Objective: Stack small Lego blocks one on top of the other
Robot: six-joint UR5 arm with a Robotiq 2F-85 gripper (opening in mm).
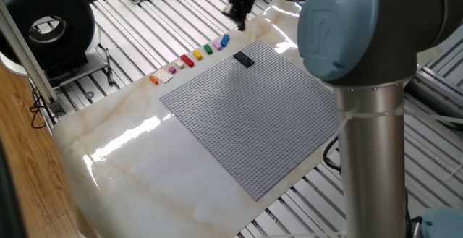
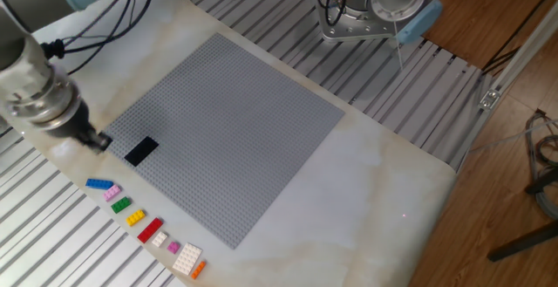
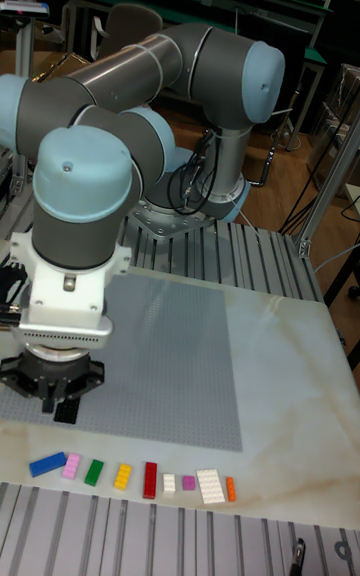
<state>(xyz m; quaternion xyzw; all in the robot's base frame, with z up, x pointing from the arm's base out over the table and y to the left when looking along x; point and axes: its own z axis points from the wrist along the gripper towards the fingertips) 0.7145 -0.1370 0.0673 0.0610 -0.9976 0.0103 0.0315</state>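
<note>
Nearby, dark navy block (image 2: pixel 141 151) on grey baseplate (image 2: pixel 235 121), coloured blocks (image 2: pixel 144 226) alongside, fingers (image 2: pixel 102 141) spacing unclear.
</note>
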